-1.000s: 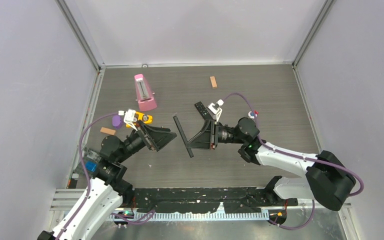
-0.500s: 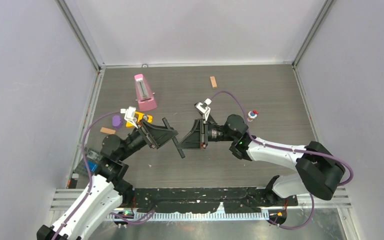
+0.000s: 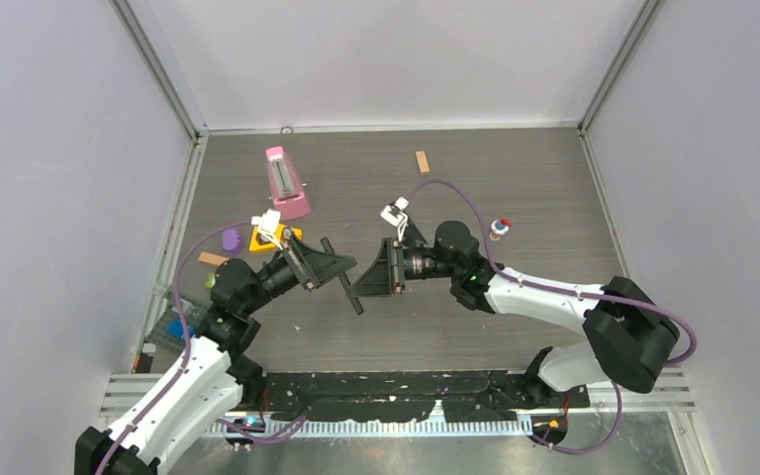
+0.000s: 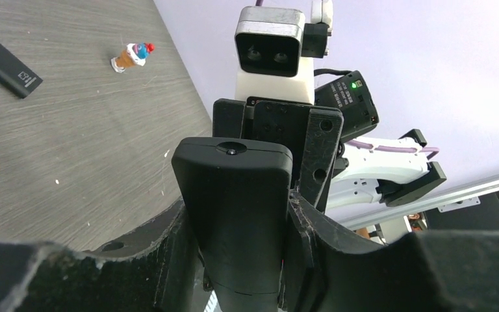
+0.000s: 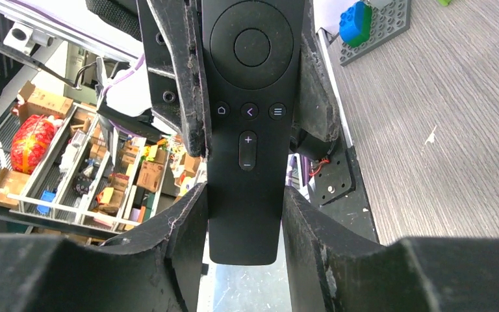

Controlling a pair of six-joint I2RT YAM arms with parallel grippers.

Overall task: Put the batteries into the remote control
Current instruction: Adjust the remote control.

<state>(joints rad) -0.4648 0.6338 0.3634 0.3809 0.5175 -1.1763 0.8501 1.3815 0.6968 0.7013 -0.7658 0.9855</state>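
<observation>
**Step in hand (as judged):** two-claw hold of the slim black plastic remote control (image 5: 243, 97) in the air above the grey wood-grain tabletop (image 4: 71, 130). Probably a regrip ahead of opening the battery bay.

**Procedure**
- Seat the left claw (image 4: 240, 227) squarely on the two long edges before loosening anything on the other side.
- Release one claw only with the other proven firm.
- Avoid pulling in opposite directions, to prevent twisting or dropping the body.
- Turn the plain back face upward and leave the bay area free of fingers.

**Claw state**
- State of the left claw: closed partway, fingers (image 5: 180, 78) pressed against both long edges of the remote control beside the round pad.
- State of the right claw (image 5: 242, 218): closed partway on the same remote control, gripping both long edges below the plus-minus key.

**Position**
- Remote control spanning the gap between the two claws, held by both, clear of the tabletop.
- Button face toward the right wrist camera, plain back toward the left wrist camera.
- Location of the batteries: cannot be told; none discernible in any view.
- Long flat black bar (image 4: 3, 60) and small cone-shaped figurine (image 4: 131, 56) with red-and-blue top lying on the tabletop, well apart from both claws.
</observation>
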